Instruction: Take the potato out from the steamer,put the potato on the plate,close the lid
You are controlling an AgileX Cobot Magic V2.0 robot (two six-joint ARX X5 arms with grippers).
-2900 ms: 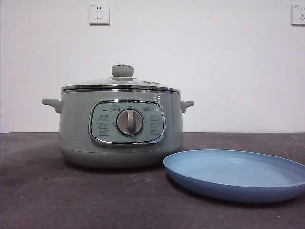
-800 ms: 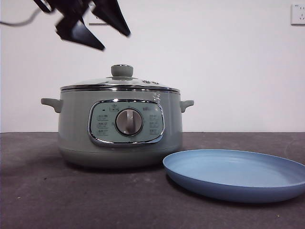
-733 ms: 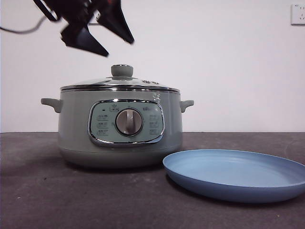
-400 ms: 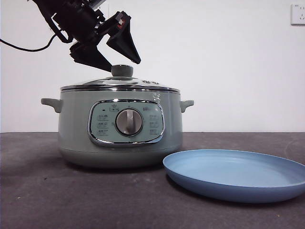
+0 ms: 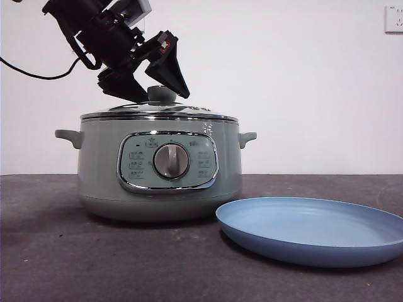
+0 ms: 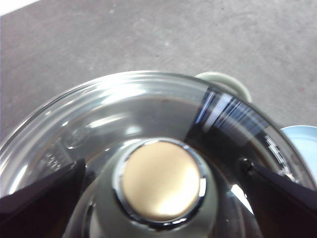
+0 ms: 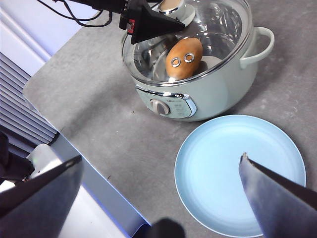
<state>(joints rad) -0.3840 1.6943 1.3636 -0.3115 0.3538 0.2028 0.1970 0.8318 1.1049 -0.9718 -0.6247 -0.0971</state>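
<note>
The sage-green steamer (image 5: 101,170) stands on the table with the glass lid (image 5: 157,111) on it. My left gripper (image 5: 165,98) has come in from the upper left, and its open jaws stand on either side of the lid's green knob (image 5: 162,94). In the left wrist view the knob (image 6: 161,186) sits between the two jaws of the left gripper (image 6: 162,168), apart from both. The potato (image 7: 184,57) lies inside the steamer (image 7: 208,94) and shows through the lid (image 7: 218,29). The light-blue plate (image 5: 308,229) lies empty to the steamer's right. My right gripper (image 7: 161,157) is open, high above the plate (image 7: 237,173).
The dark grey table (image 5: 63,264) runs to a white wall with a socket (image 5: 393,19). A black cable (image 5: 38,74) trails from the left arm. The table's edge (image 7: 74,148) shows in the right wrist view, with a slatted panel beyond it.
The left arm came into the front view from the upper left and moved down; its open jaws now flank the lid's knob. The steamer, lid and plate have not moved.
</note>
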